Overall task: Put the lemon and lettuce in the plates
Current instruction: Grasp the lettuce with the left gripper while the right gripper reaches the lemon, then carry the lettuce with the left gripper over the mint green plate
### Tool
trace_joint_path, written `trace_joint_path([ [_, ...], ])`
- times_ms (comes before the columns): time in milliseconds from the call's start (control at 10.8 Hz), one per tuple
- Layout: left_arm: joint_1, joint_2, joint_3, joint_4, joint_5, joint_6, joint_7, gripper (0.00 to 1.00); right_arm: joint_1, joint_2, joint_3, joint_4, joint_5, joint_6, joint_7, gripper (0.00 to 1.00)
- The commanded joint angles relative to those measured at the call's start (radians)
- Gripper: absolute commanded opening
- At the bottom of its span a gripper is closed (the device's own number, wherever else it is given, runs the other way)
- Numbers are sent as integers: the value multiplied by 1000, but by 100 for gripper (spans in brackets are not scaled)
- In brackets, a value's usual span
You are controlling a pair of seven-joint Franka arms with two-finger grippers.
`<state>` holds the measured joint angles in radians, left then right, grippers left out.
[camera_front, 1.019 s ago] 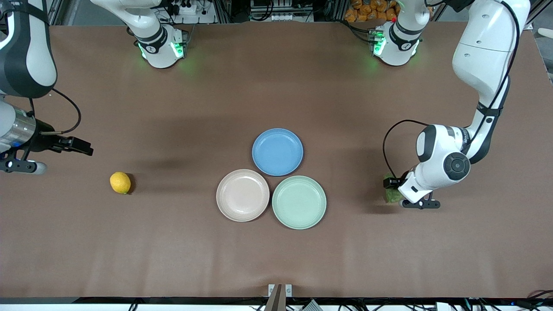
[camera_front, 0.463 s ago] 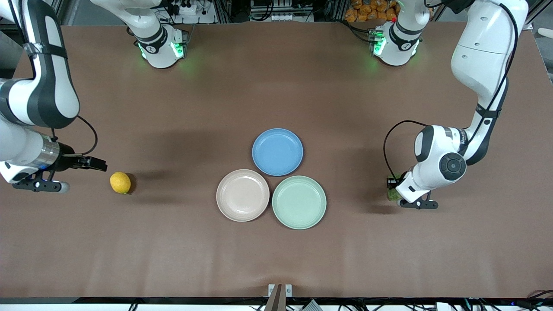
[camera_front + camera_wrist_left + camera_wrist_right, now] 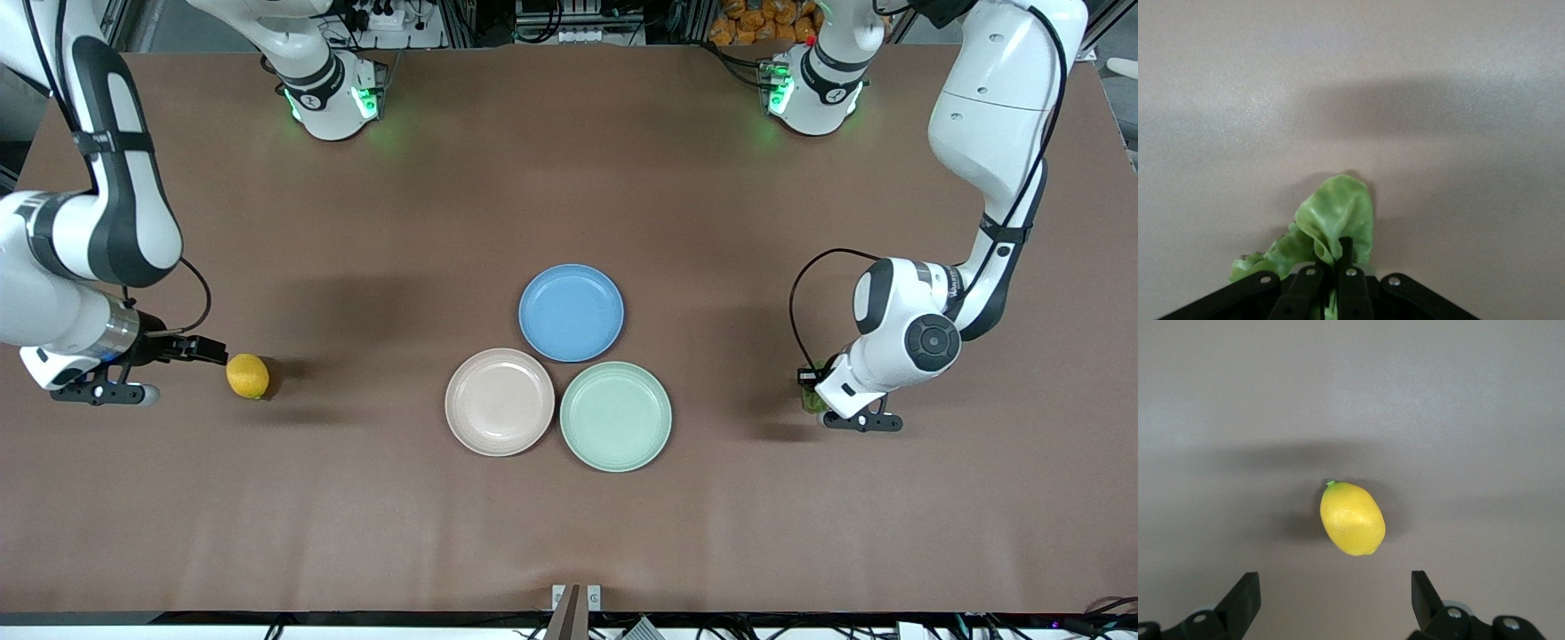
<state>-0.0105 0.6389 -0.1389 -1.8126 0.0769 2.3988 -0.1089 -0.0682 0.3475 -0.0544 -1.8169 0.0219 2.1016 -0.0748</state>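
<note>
A matte brown table (image 3: 569,516) spreads wide, with bare room on every side of three round, shallow, rimmed plates clustered at its middle: a blue plate (image 3: 571,312) farthest from the front camera, the beige-pink plate (image 3: 500,402) and the mint-green plate (image 3: 615,415) side by side nearer, rims almost touching. Toward the left arm's end, the left gripper (image 3: 1331,283) is down at the table, fingers clenched on the wrinkly, ragged-edged lettuce (image 3: 1335,220). Toward the right arm's end, the right gripper (image 3: 1335,600) hangs high above and just short of the smooth oval lemon (image 3: 247,375), fingers spread wide and clear of its skin. No writing is legible.
</note>
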Motion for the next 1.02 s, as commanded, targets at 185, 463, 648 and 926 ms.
trace_joint_path([
  [185, -48, -56, -5, 18, 20, -3, -8, 0, -32, 83, 10, -4, 1, 75, -25, 100],
  [463, -109, -93, -7, 18, 17, -6, -78, 0, -35, 125, 10, -5, 1, 116, -25, 100],
  [648, -131, -111, -30, 18, 9, -6, -132, 0, -35, 151, 10, -5, 1, 155, -25, 100],
  [926, -132, -111, -99, 58, 9, -3, -213, 0, -38, 198, 10, -7, 3, 215, -25, 100],
])
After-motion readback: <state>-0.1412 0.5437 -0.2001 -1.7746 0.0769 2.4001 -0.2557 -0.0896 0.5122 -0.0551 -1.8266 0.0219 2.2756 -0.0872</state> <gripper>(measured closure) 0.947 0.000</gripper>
